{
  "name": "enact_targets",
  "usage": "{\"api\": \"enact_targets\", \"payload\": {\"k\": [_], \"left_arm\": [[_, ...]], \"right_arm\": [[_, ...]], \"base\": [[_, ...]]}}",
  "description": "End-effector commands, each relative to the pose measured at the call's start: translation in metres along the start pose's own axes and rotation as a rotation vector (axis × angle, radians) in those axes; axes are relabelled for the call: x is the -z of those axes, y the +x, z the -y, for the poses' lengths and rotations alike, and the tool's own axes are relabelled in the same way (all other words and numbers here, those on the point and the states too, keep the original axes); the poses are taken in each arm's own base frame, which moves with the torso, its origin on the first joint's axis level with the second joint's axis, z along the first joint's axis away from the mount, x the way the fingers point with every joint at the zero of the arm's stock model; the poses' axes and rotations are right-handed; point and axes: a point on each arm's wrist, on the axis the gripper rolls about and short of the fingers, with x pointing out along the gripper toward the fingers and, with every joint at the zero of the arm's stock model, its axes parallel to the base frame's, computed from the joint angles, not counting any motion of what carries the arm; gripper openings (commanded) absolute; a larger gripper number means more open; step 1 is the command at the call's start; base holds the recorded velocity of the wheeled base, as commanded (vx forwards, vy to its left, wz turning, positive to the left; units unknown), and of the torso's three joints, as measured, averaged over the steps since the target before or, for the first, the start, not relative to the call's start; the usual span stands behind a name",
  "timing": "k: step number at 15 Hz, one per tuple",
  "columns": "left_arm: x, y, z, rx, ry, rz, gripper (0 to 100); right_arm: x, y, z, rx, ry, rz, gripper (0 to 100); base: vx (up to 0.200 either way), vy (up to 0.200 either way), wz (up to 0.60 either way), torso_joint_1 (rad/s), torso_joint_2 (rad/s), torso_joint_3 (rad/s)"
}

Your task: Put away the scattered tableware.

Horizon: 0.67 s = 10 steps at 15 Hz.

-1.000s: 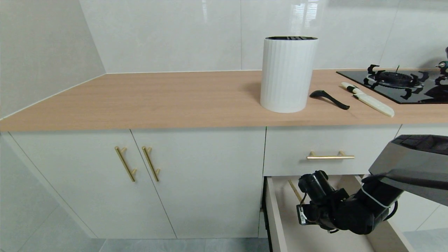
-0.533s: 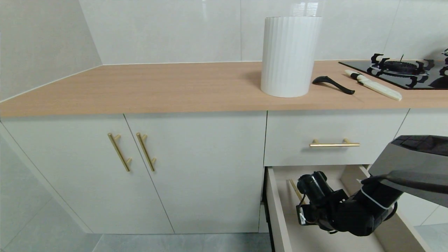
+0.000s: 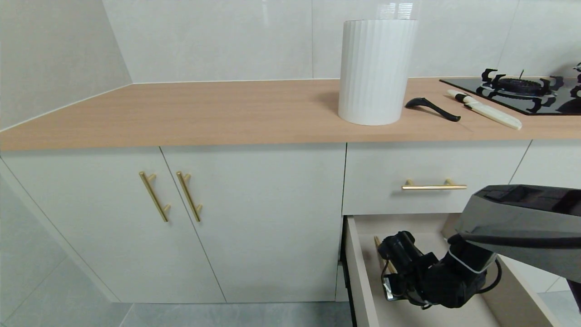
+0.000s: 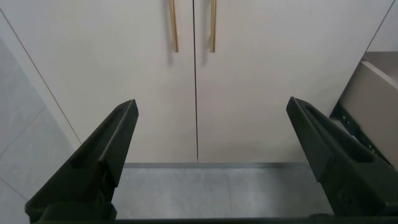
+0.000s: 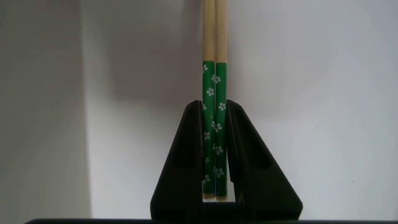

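Green white-flowered chopsticks [image 5: 215, 81], white ribbed canister [image 3: 376, 72], black spoon [image 3: 433, 110], wood-grain countertop [image 3: 204, 113], gold drawer handle [image 3: 433, 186]

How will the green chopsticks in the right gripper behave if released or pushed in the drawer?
The chopsticks look thin, straight and stiff, so probably light and rigid. Their slim shafts may roll or slide apart on the flat drawer floor. The right gripper pinches them near one end, so they might pivot.

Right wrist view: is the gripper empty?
No: the right gripper is shut on a pair of chopsticks with green flowered ends, clamped between its two fingers.
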Motion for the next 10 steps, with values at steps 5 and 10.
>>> {"api": "enact_targets", "payload": {"k": [5, 10], "left_arm": [[0.000, 0.000, 0.000, -0.001, 0.000, -0.003, 100], [0.000, 0.000, 0.000, -0.001, 0.000, -0.001, 100]], "right_arm": [[0.002, 0.014, 0.004, 0.035, 0.011, -0.015, 100], [-0.004, 0.001, 0.006, 0.024, 0.023, 0.009, 100]], "base": [[0.000, 0.000, 0.00, 0.000, 0.00, 0.000], [0.000, 0.000, 0.00, 0.000, 0.00, 0.000]]}}
